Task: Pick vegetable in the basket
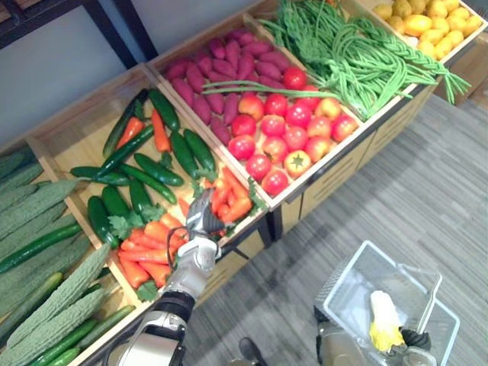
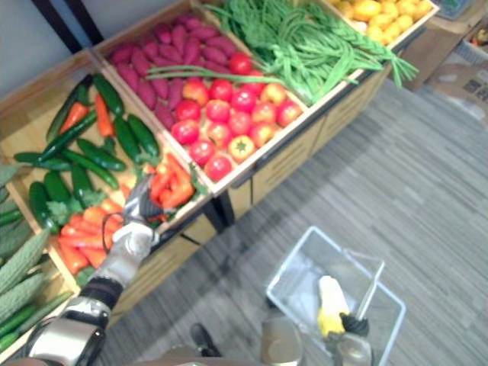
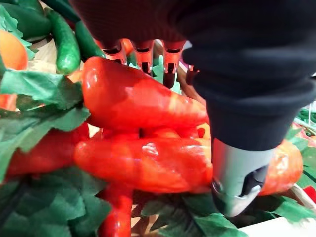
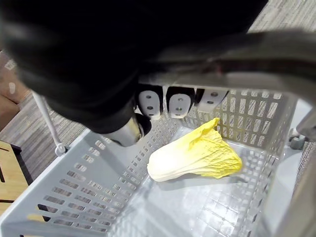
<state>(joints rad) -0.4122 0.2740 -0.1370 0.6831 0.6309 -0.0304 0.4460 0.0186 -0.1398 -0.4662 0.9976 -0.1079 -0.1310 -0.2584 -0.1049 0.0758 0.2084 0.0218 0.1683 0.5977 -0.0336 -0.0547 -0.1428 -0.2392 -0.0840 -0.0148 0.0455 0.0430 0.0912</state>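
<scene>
Left hand [image 1: 201,221] open among the carrots [image 3: 143,98] in the counter [image 1: 335,174] bin, fingers reaching past one, thumb against another. Right hand [image 4: 177,102] curled round the handle [image 4: 237,49] of the basket [image 4: 89,192]; a yellow cabbage [image 4: 197,158] lies inside.

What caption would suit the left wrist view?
Left hand over a pile of leafy carrots, cucumbers beyond.

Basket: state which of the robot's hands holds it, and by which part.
The right hand holds the basket by its handle, with its fingers curled round the bar.
</scene>
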